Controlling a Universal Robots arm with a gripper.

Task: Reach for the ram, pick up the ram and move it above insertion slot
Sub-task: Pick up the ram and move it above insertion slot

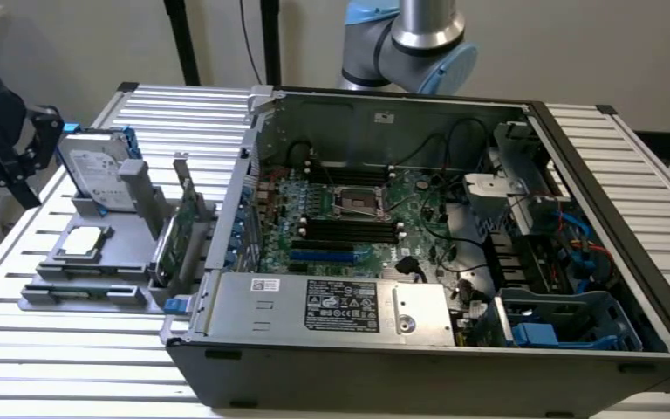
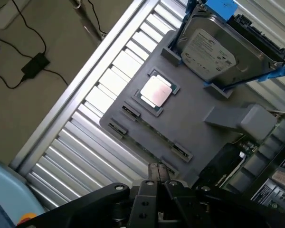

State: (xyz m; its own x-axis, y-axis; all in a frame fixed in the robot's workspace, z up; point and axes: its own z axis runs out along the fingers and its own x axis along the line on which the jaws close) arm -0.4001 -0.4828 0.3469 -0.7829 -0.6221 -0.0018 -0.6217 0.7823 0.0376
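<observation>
Jaws pinched nearly together, holding nothing, hover above tray (image 2: 194, 102) near surface's (image 2: 99, 95) edge on exterior view's left. Ram (image 2: 154, 132) appears to sit edge-up in tray slot beside CPU (image 2: 156, 91), just ahead of jaws. Long axis runs along tray's outer edge.

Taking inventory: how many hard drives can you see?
1: the silver hard drive stands on edge in the grey holder beside the computer case. Others may be hidden inside it.
</observation>
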